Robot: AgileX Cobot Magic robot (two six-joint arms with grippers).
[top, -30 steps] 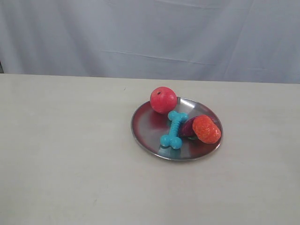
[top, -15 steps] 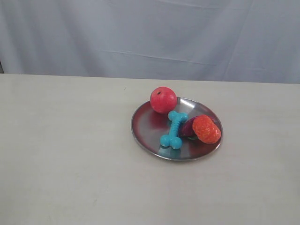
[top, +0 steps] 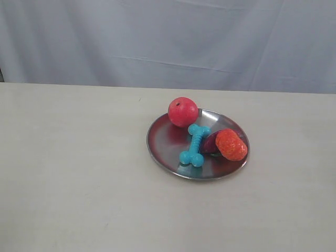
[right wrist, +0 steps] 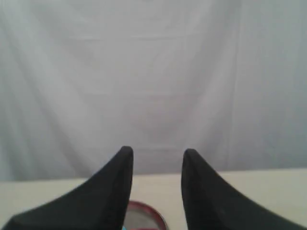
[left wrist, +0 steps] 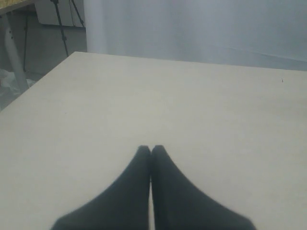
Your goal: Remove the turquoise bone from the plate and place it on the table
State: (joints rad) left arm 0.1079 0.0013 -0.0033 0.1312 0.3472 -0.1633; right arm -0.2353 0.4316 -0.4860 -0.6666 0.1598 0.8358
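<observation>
The turquoise bone [top: 194, 145] lies in the middle of the steel plate [top: 164, 144], running near to far on the pale table [top: 73, 173]. Neither gripper shows in the exterior view. In the left wrist view my left gripper [left wrist: 151, 149] is shut with nothing between its fingers, over bare tabletop [left wrist: 168, 100]. My right gripper [right wrist: 157, 154] is open and empty in the right wrist view. The plate's far rim [right wrist: 153, 213] shows low between its fingers, with a sliver of turquoise beside it.
A red ball [top: 182, 111] rests on the plate's far edge. An orange toy [top: 231, 144] lies on the plate's right side over a dark purple thing [top: 211, 144]. A grey curtain [top: 168, 42] hangs behind the table. Tripod legs [left wrist: 62, 24] stand beyond the table's corner.
</observation>
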